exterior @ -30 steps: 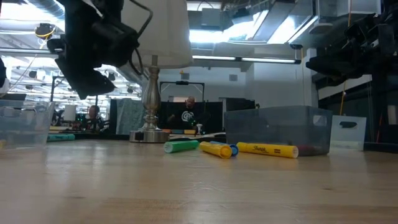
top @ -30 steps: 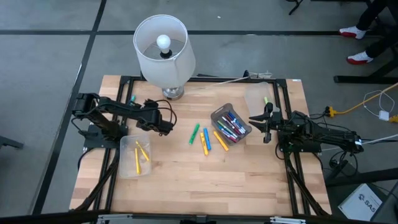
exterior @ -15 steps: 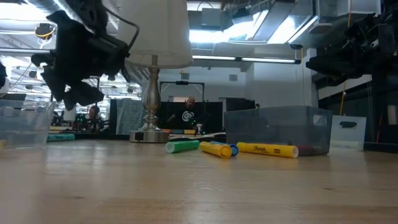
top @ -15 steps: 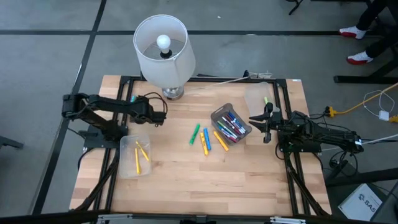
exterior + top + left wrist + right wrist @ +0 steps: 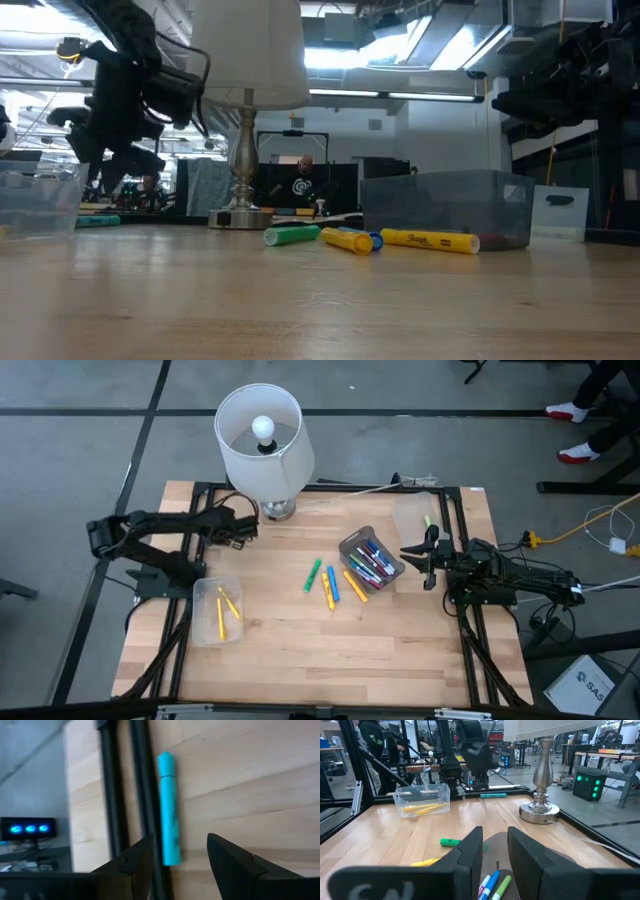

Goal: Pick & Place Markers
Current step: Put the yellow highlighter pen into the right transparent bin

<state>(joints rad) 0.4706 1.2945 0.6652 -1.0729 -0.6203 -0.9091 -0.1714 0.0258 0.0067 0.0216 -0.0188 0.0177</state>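
My left arm reaches out low and almost level, its wrist bent so the camera looks down past my fingers. My left gripper [image 5: 243, 527] hangs in the air with its two dark fingers [image 5: 227, 862] set clearly apart and nothing between them. My right arm waits folded back on its own side, wrist level. My right gripper [image 5: 419, 554] points forward, its fingers [image 5: 470, 851] close together with a narrow gap, seemingly holding nothing.

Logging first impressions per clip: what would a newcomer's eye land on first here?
Probably the big white lamp at the table's far edge, then the grey bin of mixed markers with loose markers beside it mid-table. The left gripper hovers open over a teal marker near the far-left edge.
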